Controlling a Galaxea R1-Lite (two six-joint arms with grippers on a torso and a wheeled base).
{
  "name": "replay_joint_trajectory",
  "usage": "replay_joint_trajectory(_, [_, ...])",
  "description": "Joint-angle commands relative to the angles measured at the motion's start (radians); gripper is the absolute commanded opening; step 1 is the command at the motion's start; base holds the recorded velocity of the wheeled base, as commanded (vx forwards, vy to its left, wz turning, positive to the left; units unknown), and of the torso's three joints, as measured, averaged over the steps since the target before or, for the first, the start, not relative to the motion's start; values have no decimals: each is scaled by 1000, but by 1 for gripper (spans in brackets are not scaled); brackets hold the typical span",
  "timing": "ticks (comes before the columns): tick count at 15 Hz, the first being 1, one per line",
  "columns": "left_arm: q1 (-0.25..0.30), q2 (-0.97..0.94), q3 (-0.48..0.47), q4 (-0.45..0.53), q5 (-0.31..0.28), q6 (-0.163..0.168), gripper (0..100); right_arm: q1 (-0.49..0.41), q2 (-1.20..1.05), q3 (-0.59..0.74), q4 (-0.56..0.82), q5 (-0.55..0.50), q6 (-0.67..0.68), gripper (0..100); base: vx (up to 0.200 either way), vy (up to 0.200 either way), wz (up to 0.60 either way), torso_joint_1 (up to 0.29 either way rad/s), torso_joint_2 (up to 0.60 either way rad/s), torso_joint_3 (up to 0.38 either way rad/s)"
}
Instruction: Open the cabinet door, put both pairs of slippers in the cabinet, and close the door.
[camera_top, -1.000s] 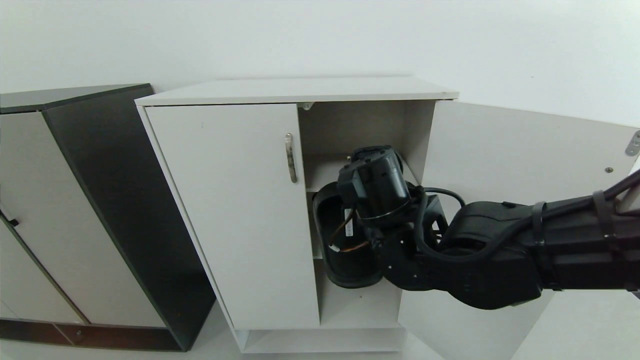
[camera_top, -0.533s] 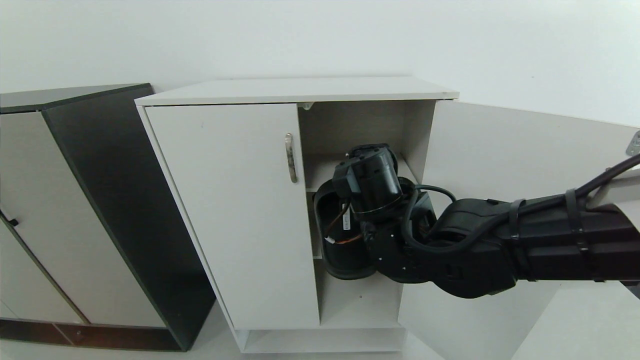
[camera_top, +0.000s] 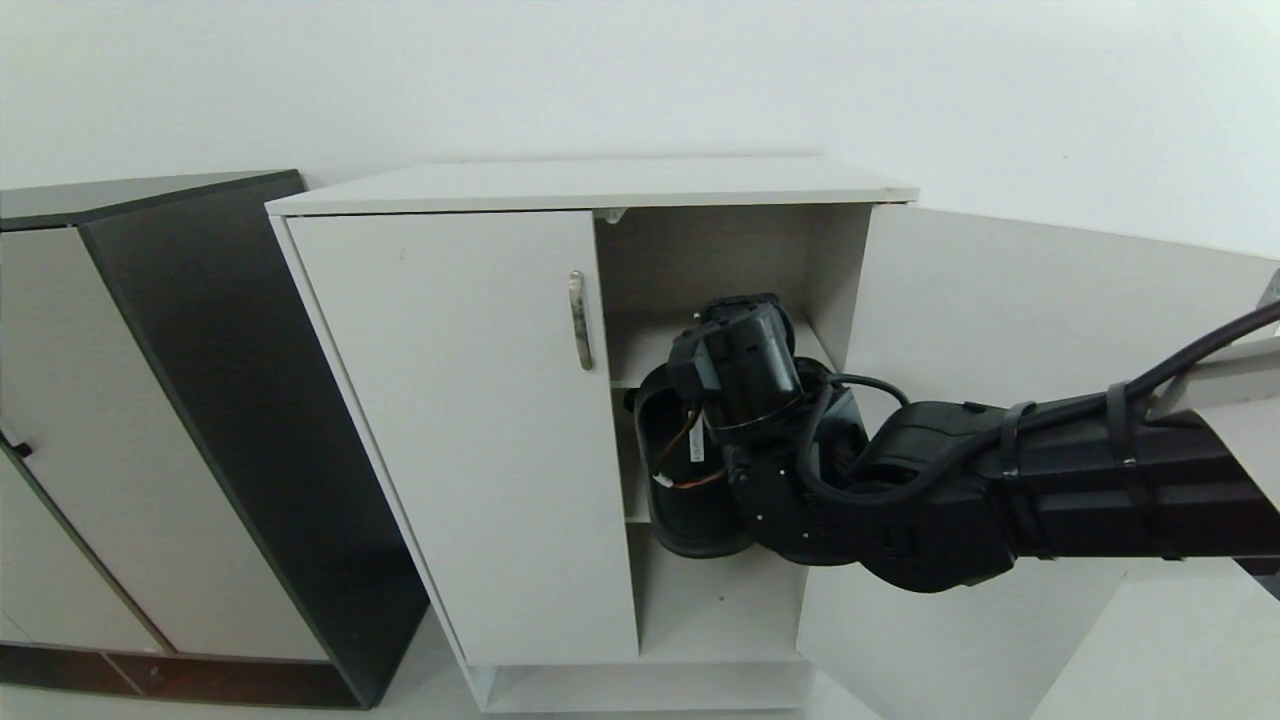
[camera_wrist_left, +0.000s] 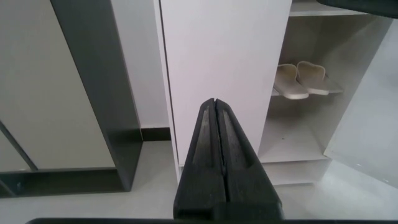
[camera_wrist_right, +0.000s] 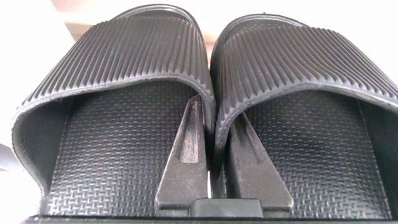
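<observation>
Black slippers (camera_wrist_right: 112, 143) sit as a pair in the right pincer (camera_wrist_right: 214, 163), which is clamped on their two touching inner walls. Their ribbed straps lie ahead of the fingertips, so the long axis runs straight on from the pincer. In the head view the pair stands steeply tilted at the open right half of the cabinet (camera_top: 600, 185), beside the open door (camera_top: 1000, 320); you cannot tell whether it has crossed the front edge. Beige slippers (camera_wrist_left: 301, 78) already occupy a lower shelf (camera_wrist_left: 336, 91). Judge the right arm as the one to push inward. The left pincer (camera_wrist_left: 214, 106), closed and empty, hangs well apart, facing the closed door (camera_top: 460, 420).
</observation>
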Motion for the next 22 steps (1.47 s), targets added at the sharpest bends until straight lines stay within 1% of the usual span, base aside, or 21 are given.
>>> replay_joint_trajectory(1, [0, 0, 0, 0, 0, 1, 0, -4, 4, -2, -3, 0, -3, 0, 200, 0, 0, -7, -2, 7])
replay_joint_trajectory(9, [0, 0, 0, 0, 0, -1, 0, -4, 4, 0, -3, 0, -4, 0, 200, 0, 0, 4, 3, 2])
replay_joint_trajectory(15, [0, 0, 0, 0, 0, -6, 0, -4, 20, 37, -66, 0, -4, 0, 0, 0, 0, 0, 0, 0])
replay_joint_trajectory(19, [1, 0, 0, 0, 0, -4, 0, -47, 73, -6, -98, 15, -33, 0, 0, 0, 0, 0, 0, 0])
replay_joint_trajectory(22, [1, 0, 0, 0, 0, -6, 0, -72, 108, -62, -118, 58, -63, 0, 0, 0, 0, 0, 0, 0])
